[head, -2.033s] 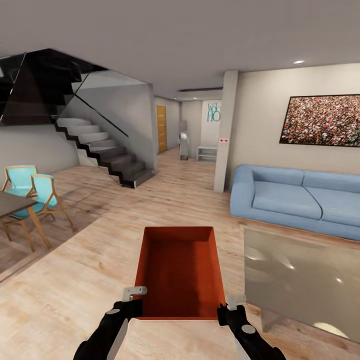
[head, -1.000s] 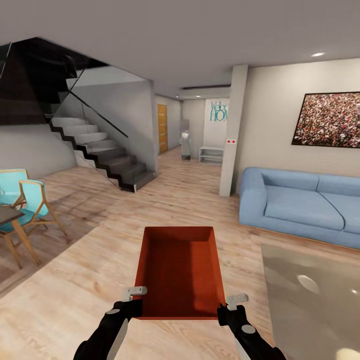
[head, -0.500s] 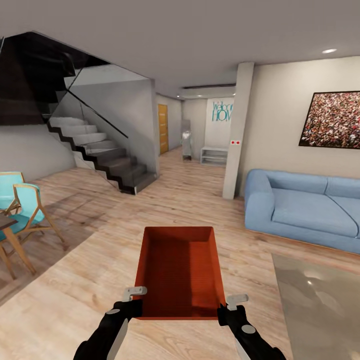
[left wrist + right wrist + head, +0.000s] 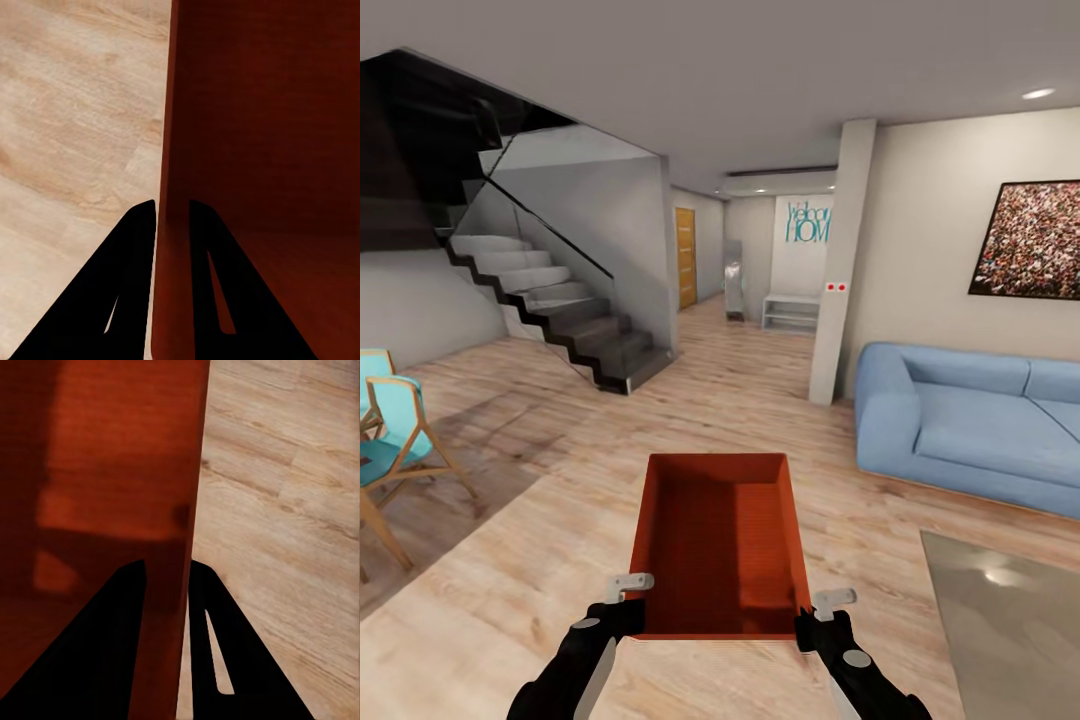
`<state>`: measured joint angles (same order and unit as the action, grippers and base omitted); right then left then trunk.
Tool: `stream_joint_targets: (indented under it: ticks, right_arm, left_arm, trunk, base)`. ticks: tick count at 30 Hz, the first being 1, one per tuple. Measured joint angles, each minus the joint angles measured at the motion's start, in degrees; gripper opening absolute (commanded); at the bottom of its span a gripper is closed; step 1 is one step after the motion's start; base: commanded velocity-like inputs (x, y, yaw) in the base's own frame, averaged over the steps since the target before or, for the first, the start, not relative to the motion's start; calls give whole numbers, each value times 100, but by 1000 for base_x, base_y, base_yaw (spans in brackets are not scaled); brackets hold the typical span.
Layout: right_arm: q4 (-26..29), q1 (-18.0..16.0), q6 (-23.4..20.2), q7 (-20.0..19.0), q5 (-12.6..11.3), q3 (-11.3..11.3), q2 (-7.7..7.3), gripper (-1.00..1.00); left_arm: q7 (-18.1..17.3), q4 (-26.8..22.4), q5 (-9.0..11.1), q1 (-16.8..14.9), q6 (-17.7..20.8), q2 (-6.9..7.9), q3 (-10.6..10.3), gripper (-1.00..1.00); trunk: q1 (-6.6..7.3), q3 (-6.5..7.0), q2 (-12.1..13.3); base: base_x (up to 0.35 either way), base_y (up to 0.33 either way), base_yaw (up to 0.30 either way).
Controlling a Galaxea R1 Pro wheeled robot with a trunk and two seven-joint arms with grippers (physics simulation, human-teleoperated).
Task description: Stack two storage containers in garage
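left claw [image 4: 172, 214] closed over the thin left wall of the storage container [image 4: 720, 540], one dark finger [image 4: 135, 255] outside against the wall, the other inside. right claw [image 4: 166, 574] pinched the same way on the opposite wall, one finger [image 4: 206, 615] outside over the planks, one within. seen from the head camera: left claw [image 4: 628, 590] and right claw [image 4: 822, 606] at the near corners, black arms rising from the lower edge.

orange-red bin carried level in front of the trunk, above the light wood plank floor [image 4: 540, 560] of the living room, long axis pointing away. nothing inside (only a paler patch of light on the bottom near the right wall). no lid.

beyond it: a blue sofa [image 4: 970, 425] at right, cut off by the picture's edge; a grey rug or low glossy surface [image 4: 1010, 620] at lower right, hard to tell which; a pale pillar [image 4: 840, 260]; dark stairs [image 4: 560, 310] at left with a glass rail; a turquoise chair [image 4: 390, 430] partly cropped; a yellow-brown door [image 4: 684, 257] down the corridor. teal lettering on the far wall [image 4: 806, 222] too small to read fully. framed speckled picture [image 4: 1028, 240] cropped at right.
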<state>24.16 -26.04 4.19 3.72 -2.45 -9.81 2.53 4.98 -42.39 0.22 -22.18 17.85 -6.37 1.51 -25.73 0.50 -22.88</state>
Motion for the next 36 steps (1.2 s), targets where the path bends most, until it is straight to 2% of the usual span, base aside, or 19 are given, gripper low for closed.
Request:
stream_joint_targets:
  ticks: [36]
  right_arm:
    - [3,0,1,1,5,0,0,-100]
  left_arm:
    - [-2,1,0,0,-5,0,2,-100]
  trunk:
    - [0,0,0]
  base:
    - [326,0,0]
